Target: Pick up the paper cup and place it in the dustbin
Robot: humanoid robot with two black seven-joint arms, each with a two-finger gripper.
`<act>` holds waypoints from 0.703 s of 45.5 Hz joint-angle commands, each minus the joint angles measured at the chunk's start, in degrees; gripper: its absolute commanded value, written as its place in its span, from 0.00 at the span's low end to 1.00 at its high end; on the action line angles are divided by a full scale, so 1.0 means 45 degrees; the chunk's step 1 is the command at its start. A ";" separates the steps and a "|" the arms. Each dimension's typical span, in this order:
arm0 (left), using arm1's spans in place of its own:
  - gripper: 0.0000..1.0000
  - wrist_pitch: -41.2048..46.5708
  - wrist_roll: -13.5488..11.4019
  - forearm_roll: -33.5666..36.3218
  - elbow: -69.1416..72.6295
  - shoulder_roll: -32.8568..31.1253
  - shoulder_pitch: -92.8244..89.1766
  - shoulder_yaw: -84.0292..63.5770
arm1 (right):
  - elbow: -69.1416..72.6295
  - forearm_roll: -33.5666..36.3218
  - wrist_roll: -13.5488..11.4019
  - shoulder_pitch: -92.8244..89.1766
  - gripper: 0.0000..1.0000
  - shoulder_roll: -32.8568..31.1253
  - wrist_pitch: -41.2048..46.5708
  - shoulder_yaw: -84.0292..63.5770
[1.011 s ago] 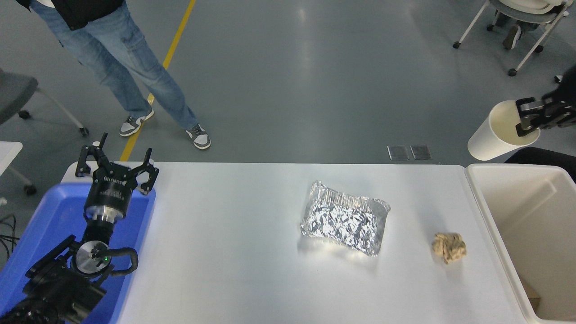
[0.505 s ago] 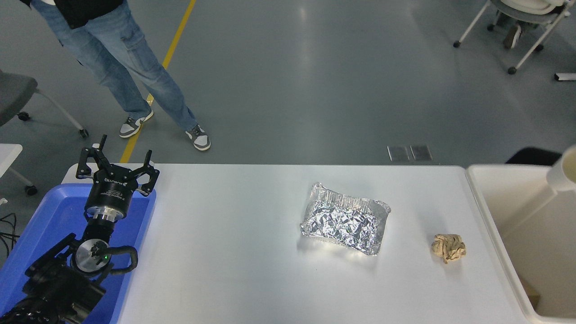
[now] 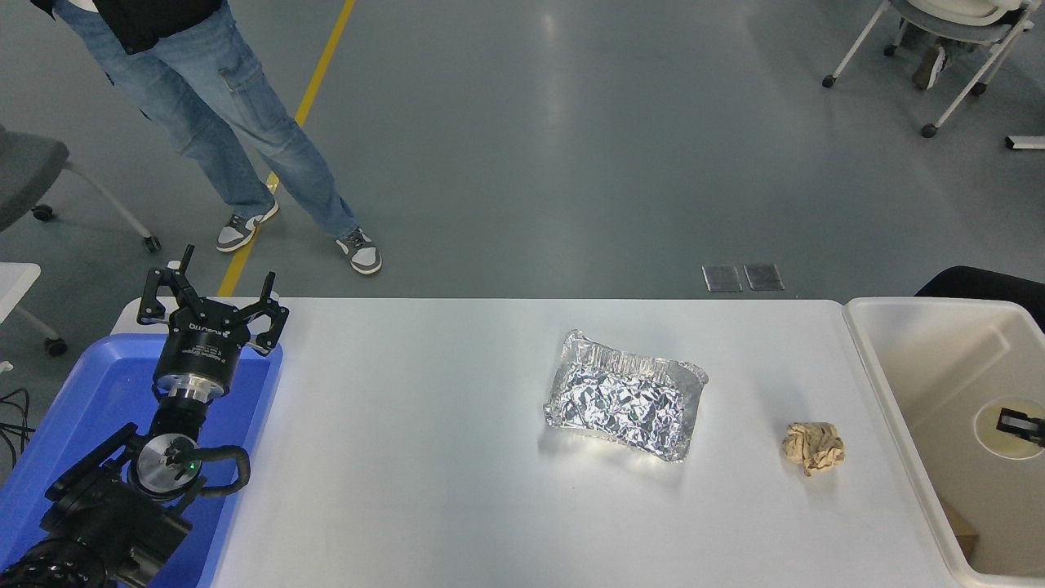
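Note:
The paper cup (image 3: 989,433) is down inside the dustbin (image 3: 921,353) at the table's right end, its cream inside facing up. My right gripper (image 3: 1015,425) comes in from the right edge, mostly cut off; one black finger sits inside the cup's rim and the gripper is just starting to open. My left gripper (image 3: 211,309) is open and empty, parked over the blue tray at the lower left.
A crumpled foil tray (image 3: 624,396) lies mid-table and a brown paper ball (image 3: 813,447) to its right near the bin. The blue tray (image 3: 98,384) is at the left end. A person (image 3: 220,122) stands at the far left; a wheeled chair (image 3: 947,33) at far right.
My right gripper carried the paper cup from above the bin's far edge, out past the right edge, then down inside the dustbin. The left arm has not moved.

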 commanded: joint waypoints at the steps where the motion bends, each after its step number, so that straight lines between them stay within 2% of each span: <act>1: 1.00 0.0000 0.0000 -0.0001 0.0000 0.0000 -0.0003 -0.0002 | -0.0018 0.0057 0.0011 -0.0385 1.00 0.0150 -0.0322 0.0311; 6: 1.00 0.0000 0.0000 0.0018 0.0000 0.0000 -0.0003 0.0017 | 0.0899 -0.0021 0.0011 0.0219 1.00 -0.0200 -0.0186 0.0311; 12: 1.00 -0.0020 0.0020 0.0018 0.0000 0.0000 -0.0023 0.0017 | 0.3336 -0.0839 0.0011 0.1936 1.00 -0.1721 0.0262 0.0116; 17: 1.00 -0.0039 0.0039 0.0019 0.0000 0.0000 -0.0023 0.0017 | 0.6675 -0.1916 0.0011 0.5097 1.00 -0.3617 0.1589 -0.1268; 23: 1.00 -0.0059 0.0059 0.0038 -0.0020 0.0000 -0.0023 0.0017 | 0.9801 -0.1838 0.0011 0.9686 1.00 -0.3990 0.2645 -0.4234; 27: 1.00 -0.0078 0.0059 0.0038 -0.0020 0.0000 -0.0023 0.0017 | 1.1619 -0.1060 0.0011 1.2811 1.00 -0.3738 0.3756 -0.6734; 32: 1.00 -0.0078 0.0059 0.0038 0.0000 0.0000 -0.0023 0.0017 | 1.3358 0.1359 0.0011 1.5978 1.00 -0.2275 0.5398 -0.9198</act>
